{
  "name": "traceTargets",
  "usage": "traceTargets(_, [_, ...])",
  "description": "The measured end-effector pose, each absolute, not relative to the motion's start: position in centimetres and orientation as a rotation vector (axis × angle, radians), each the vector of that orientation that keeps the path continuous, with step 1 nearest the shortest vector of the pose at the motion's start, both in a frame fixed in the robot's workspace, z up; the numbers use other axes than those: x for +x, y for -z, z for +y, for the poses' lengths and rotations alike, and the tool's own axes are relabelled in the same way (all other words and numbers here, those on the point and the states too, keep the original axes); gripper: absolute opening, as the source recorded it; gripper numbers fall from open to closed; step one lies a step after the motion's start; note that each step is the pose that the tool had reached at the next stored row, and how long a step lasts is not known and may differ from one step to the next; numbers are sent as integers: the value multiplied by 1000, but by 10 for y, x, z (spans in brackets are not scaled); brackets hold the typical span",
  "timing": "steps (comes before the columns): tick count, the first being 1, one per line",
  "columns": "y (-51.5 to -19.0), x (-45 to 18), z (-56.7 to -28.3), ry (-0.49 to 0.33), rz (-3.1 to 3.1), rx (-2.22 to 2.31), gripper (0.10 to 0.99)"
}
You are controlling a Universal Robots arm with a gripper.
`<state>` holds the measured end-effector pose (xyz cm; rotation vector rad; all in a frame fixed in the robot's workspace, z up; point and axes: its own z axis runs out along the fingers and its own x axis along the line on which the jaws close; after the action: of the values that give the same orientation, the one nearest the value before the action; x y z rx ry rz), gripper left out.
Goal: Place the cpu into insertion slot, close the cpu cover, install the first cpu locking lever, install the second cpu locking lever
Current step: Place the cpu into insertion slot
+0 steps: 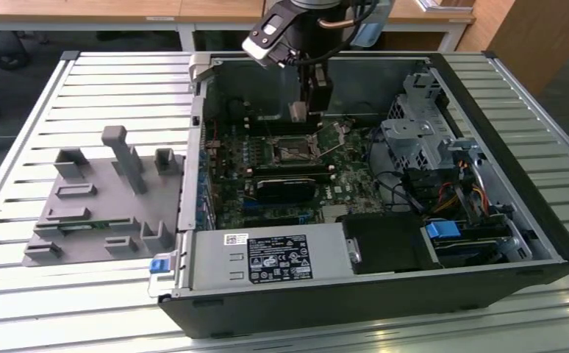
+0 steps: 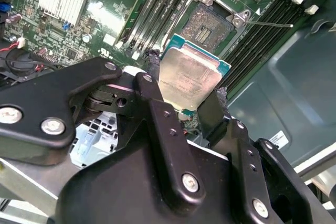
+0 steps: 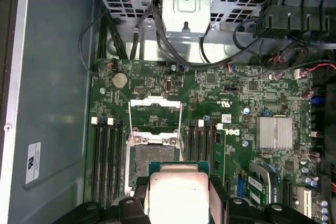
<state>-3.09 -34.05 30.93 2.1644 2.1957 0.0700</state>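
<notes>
Black two-finger gripper (image 2: pixel 188 81) pinches the cpu (image 2: pixel 191 72) by opposite edges, claw closed to chip width; the silver-beige lid shows in the second wrist view. Just beyond, w/ clear air btwn, the insertion slot (image 2: pixel 212 24) lies bare, contacts exposed. Its cpu cover (image 3: pixel 155 99) stands flipped open, and a thin locking lever (image 2: pixel 270 24) sticks out sideways, unlatched. Green motherboard (image 3: pixel 236 93) surrounds them, inside an open PC case (image 1: pixel 363 305) on a slatted table (image 1: pixel 29 95). Step in hand, prob. the 1st: placing the chip; cover & levers not yet done. Seating likely needs chip edges squared w/ the socket rim, a level descent, no sideways slide.
</notes>
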Motion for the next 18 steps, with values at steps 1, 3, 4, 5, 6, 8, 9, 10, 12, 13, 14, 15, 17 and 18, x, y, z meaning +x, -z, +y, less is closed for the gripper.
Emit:
traceTargets(1, [-308,-31,-340,-70,2196,2164,537])
traceTargets(3, [-306,-31,-340,-70,2196,2164,537])
traceTargets(4, [-305,-31,-340,-70,2196,2165,537])
traceTargets(5, [-304,-31,-340,-70,2196,2165,537])
traceTargets(6, [-303,-31,-340,-69,2196,2165,537])
traceTargets(8, [-302,-31,-340,-69,2196,2165,537])
traceTargets(9, [-301,-31,-340,-69,2196,2165,537])
traceTargets(10, [-301,-31,-340,-69,2196,2165,537])
traceTargets(12, [-299,-31,-340,-69,2196,2165,537])
traceTargets(13, [-298,-31,-340,-69,2196,2165,537])
traceTargets(14, [-296,-31,-340,-69,2196,2165,537])
traceTargets(15, [-295,-31,-339,-69,2196,2165,537])
traceTargets(17, [-292,-31,-339,-67,2196,2165,537])
traceTargets(18, [-290,-31,-338,-67,2196,2164,537])
